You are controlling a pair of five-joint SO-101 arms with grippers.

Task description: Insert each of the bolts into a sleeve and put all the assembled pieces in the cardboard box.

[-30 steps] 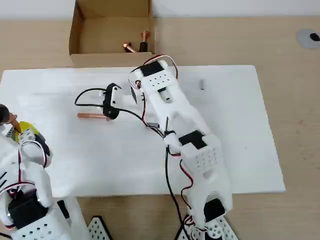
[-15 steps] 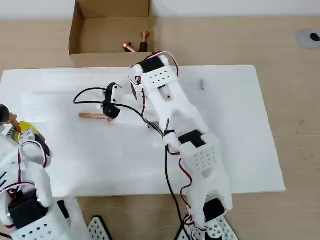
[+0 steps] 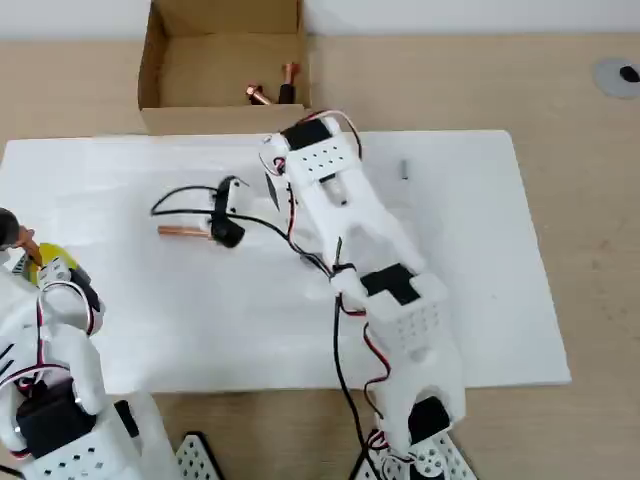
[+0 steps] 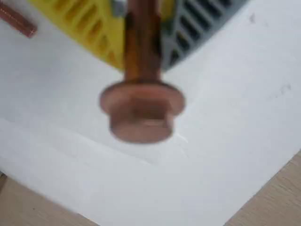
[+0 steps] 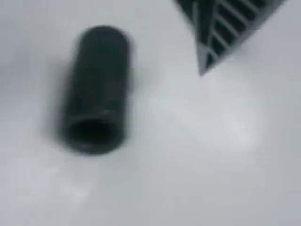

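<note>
My left gripper (image 4: 141,28) is shut on a copper bolt (image 4: 141,108) and holds it above the white mat, head toward the camera. In the high view this gripper (image 3: 30,255) is at the mat's left edge. A black sleeve (image 5: 96,89) lies on its side on the mat, open end facing the right wrist camera. One grey finger (image 5: 225,33) of my right gripper is beside the sleeve without touching it. My right gripper (image 3: 268,178) is open over the mat just in front of the cardboard box (image 3: 150,70). A loose copper bolt (image 3: 183,232) lies flat on the mat.
Inside the box lie copper bolts with a black sleeve (image 3: 270,90). The right arm's black camera and cable (image 3: 226,215) hang over the mat near the loose bolt. A small dark piece (image 3: 404,168) sits on the mat's far right. A grey disc (image 3: 615,75) lies on the table.
The right arm has barely moved, and its camera is still at the end of the loose bolt. The left arm and its bolt have stayed still.
</note>
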